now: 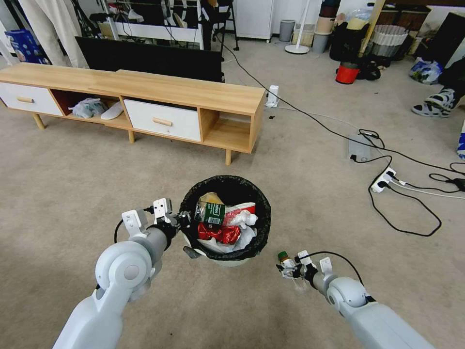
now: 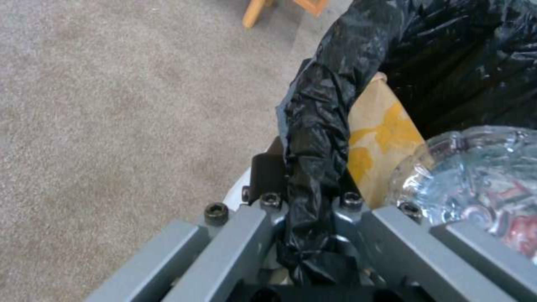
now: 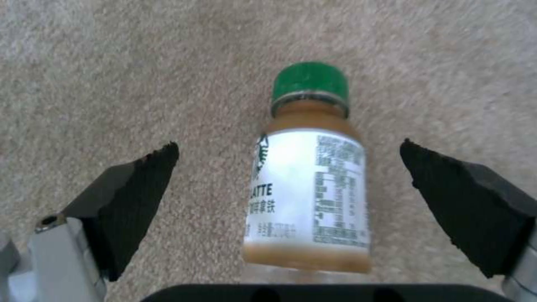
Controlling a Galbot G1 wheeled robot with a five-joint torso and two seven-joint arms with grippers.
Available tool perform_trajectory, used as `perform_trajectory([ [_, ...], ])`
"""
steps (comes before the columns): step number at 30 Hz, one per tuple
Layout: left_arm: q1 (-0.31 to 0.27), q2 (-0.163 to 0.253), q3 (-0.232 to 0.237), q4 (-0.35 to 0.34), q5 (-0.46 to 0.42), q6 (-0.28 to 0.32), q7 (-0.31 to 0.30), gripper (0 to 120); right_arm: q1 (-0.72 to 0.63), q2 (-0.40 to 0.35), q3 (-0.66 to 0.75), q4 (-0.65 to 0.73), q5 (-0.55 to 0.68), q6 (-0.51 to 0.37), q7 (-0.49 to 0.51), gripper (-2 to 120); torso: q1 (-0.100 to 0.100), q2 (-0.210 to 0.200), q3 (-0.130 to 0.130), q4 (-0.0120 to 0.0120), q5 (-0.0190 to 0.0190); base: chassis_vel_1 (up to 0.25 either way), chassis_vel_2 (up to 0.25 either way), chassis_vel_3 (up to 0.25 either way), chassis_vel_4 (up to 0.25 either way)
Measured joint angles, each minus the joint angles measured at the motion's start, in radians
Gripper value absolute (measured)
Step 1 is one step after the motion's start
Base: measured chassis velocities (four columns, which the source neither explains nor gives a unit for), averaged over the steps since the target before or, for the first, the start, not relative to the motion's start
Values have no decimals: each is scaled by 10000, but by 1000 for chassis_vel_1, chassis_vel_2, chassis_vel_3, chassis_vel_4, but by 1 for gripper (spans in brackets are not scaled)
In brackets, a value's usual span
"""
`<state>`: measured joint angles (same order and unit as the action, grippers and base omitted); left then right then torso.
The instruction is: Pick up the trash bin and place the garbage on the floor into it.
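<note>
The trash bin (image 1: 226, 220) is sitting in the middle of the head view, a little below the center, over the floor (image 1: 72, 194). Its black bag (image 1: 261, 213) is folding over the rim all the way around. Inside, the garbage is piling up: a clear bottle with a green label (image 1: 210, 212), a crumpled red wrapper (image 1: 218, 233), a brown cardboard piece (image 1: 211, 198) and some white paper (image 1: 244, 238).

The left gripper (image 1: 183, 222) is reaching in from the lower left of the head view and is gripping the bin's rim on its left side. In the left wrist view, the fingers (image 2: 268, 174) are pinching together on the bag-covered rim (image 2: 313, 147), one outside the bin and one inside.

The right gripper (image 1: 286, 268) is hanging low in the lower right of the head view, near the bin but not touching it. A small bottle with a green cap (image 3: 308, 184) is lying between its jaws. In the right wrist view, the black pads (image 3: 140, 197) are standing wide apart, with the bottle in the middle and a gap on each side.

A long wooden cabinet (image 1: 184, 94) is standing across the upper left of the head view.
</note>
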<state>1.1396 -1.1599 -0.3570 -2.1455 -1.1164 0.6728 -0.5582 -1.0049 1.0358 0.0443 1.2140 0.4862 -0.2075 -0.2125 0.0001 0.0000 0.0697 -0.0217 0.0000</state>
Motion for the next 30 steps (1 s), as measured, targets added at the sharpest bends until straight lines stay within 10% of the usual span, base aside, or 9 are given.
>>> perform_trajectory([
  [17, -40, -29, 9, 88, 50, -1, 49, 3, 530, 721, -189, -1424, -336, 625, -371, 99, 0, 0, 0, 1, -2, 0, 0, 0, 0],
  [30, -107, -59, 56, 216, 79, -14, 75, 3, 691, 744, -121, -1744, -833, 1019, -709, 48, 0, 0, 1, 2, 3, 0, 0, 0, 0],
])
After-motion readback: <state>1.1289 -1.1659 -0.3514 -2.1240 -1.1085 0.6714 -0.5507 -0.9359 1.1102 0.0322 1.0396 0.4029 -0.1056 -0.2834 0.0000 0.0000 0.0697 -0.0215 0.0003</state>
